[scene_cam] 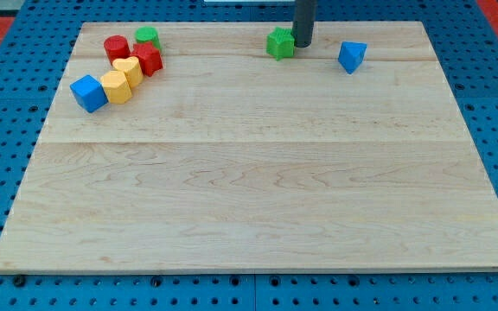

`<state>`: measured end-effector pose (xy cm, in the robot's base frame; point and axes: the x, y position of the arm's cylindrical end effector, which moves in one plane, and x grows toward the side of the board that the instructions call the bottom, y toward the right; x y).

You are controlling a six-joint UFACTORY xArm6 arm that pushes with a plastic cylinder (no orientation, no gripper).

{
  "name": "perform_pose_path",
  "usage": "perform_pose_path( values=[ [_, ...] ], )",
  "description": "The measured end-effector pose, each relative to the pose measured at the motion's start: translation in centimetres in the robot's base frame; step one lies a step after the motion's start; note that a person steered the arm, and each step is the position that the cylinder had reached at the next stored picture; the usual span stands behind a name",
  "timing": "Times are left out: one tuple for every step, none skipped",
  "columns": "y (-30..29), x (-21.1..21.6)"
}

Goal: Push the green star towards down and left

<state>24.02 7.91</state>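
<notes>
The green star [279, 43] lies near the top edge of the wooden board [258, 173], a little right of the middle. My tip [302, 45] comes down from the view's top and stands right beside the star on its right side, touching or almost touching it.
A blue triangular block [351, 56] lies right of my tip. At the top left is a cluster: a green cylinder [148, 36], a red cylinder [116, 47], a red star [148, 60], a yellow heart [129, 69], a yellow hexagonal block [116, 87] and a blue cube [88, 92].
</notes>
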Motion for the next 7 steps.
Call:
perform_pose_path(
  values=[
    [-0.1,0.0],
    [-0.1,-0.9],
    [-0.1,-1.2],
    [-1.2,-0.8],
    [-1.6,-0.8],
    [-1.6,0.1],
    [-1.6,2.3]
  ],
)
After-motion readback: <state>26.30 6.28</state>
